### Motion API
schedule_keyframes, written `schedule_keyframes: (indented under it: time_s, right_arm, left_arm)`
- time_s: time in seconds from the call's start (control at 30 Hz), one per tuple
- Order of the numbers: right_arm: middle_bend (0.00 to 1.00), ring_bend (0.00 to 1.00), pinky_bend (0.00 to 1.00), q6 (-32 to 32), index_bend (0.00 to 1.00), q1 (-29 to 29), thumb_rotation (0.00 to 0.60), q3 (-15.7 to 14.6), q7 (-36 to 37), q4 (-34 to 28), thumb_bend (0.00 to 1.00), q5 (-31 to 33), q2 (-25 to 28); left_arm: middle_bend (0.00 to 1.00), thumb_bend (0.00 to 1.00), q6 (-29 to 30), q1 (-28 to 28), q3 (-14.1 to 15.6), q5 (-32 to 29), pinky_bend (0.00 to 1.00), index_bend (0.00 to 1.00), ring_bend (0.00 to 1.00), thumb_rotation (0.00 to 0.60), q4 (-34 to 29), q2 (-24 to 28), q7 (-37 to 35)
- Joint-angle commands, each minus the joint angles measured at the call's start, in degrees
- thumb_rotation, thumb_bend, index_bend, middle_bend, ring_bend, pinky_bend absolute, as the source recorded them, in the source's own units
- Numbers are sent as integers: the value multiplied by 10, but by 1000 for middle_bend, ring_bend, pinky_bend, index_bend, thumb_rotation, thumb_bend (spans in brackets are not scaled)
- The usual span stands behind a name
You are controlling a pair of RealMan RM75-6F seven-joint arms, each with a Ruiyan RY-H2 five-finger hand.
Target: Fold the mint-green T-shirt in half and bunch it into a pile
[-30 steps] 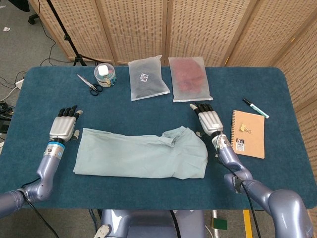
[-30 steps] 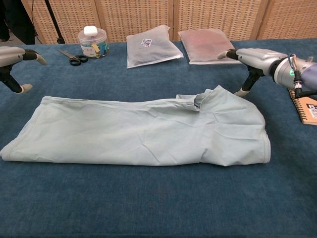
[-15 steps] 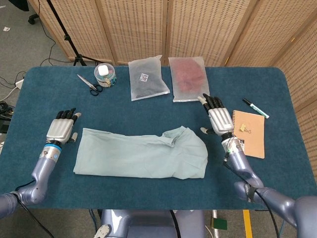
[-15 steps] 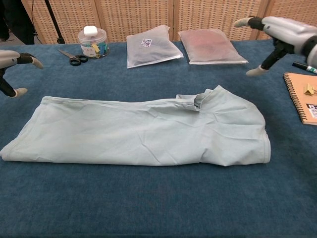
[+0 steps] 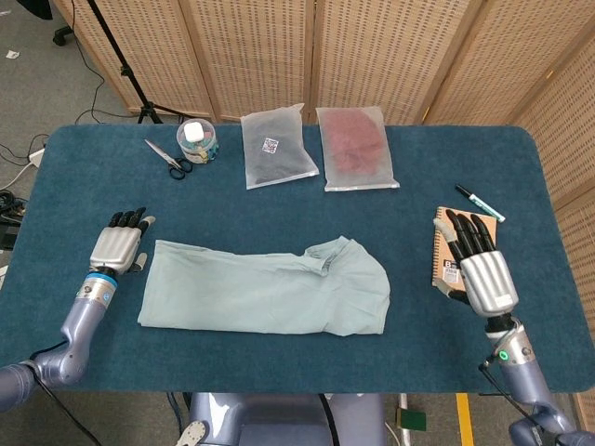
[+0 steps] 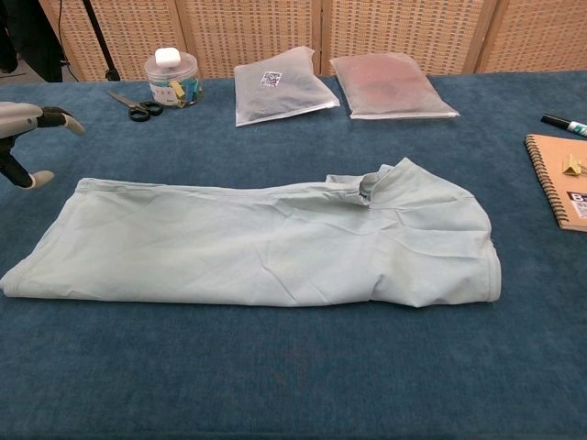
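left robot hand (image 5: pixel 117 248) – spread, empty, just beside the shirt's left end | right robot hand (image 5: pixel 482 269) – spread, empty, over the notebook (image 5: pixel 444 243), well apart from the shirt | mint-green T-shirt (image 5: pixel 270 289) – folded lengthwise, flat on the blue counter (image 5: pixel 279 358), collar up at right

One mint-green T-shirt (image 5: pixel 270 293) lies on the worktop (image 5: pixel 93 186); two clear bags, a dark-filled bag (image 5: pixel 276 146) and a red-filled bag (image 5: pixel 355 147); one pair of scissors (image 5: pixel 167 158); one clear jar (image 5: pixel 197 140); one notebook (image 5: pixel 446 246) with one binder clip (image 6: pixel 573 164) on it; one marker pen (image 5: pixel 479 202); two hands, the left hand (image 5: pixel 116 247) and the right hand (image 5: pixel 479 268).
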Motion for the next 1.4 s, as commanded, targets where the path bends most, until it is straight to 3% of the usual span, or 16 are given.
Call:
schedule_keyframes:
  time_s: [0.03,0.37,0.63,0.87,1.17,1.4]
  right_arm:
    - [0,0,0,53,0,-43,600,-28,2,4,28,-38,0]
    - [0,0,0,66,0,-56,600,-21,34,10,28,-50,8]
    - [0,0,0,63,0,-60,600,-14,41,6,44,-52,13]
    - [0,0,0,52,0,-62,600,-11,43,1,53,-52,16]
    - [0,0,0,47,0,-64,600,-8,42,-1,53,-52,16]
    - [0,0,0,44,0,-65,600,-7,44,-4,65,-56,16]
  left_arm:
    - [0,453,6,1,-1,11,0,0,0,600,24,-19,-8]
    - [0,456,9,13,0,45,0,94,0,600,78,-67,-48]
    - [0,440,0,16,-2,59,0,256,0,600,123,-102,-69]
    - [0,440,-3,16,-13,70,0,305,0,600,165,-132,-87]
    - [0,442,-11,17,-18,75,0,373,0,600,179,-140,-90]
    - [0,473,-14,19,-22,73,0,491,0,600,182,-142,-79]
